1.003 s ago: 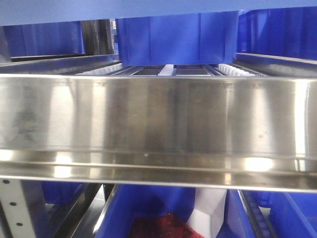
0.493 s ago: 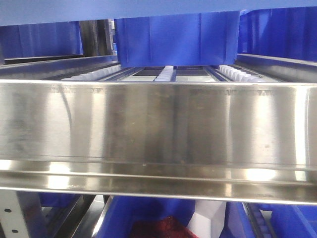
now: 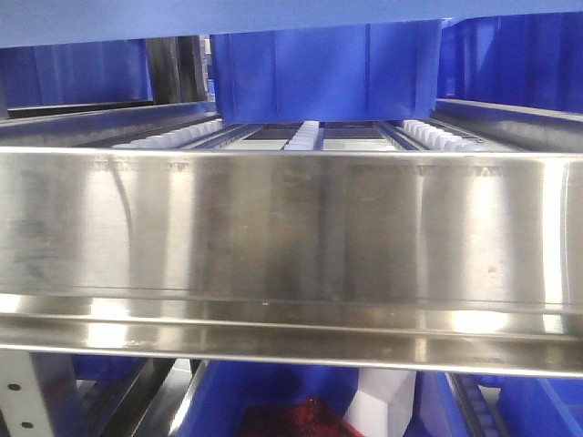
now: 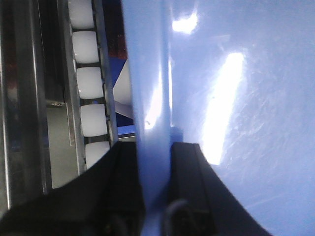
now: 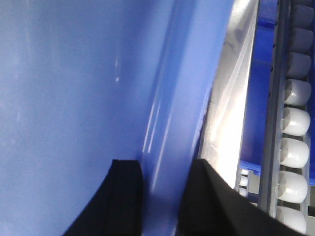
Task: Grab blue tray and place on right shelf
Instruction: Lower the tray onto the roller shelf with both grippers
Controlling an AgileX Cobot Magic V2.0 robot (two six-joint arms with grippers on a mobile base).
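The blue tray [image 3: 273, 16] shows as a pale blue band across the top of the front view, above the right shelf's broad steel front rail [image 3: 291, 228]. In the left wrist view my left gripper [image 4: 155, 162] is shut on the tray's left rim, one black finger on each side of it, and the glossy tray floor [image 4: 246, 98] spreads to the right. My right gripper [image 5: 165, 177] is shut on the opposite rim in the right wrist view, with the tray floor [image 5: 74, 88] to its left.
White roller tracks [image 3: 305, 135] run back along the shelf level to a deep dark-blue bin [image 3: 328, 73], with more bins on both sides. Rollers [image 4: 91, 83] lie just left of the tray and rollers [image 5: 295, 150] just right. Below the rail, a bin holds red material [image 3: 291, 414] and white paper [image 3: 387, 391].
The steel rail sank slightly in the front view between one second and half a second ago, and since then the view has held still.
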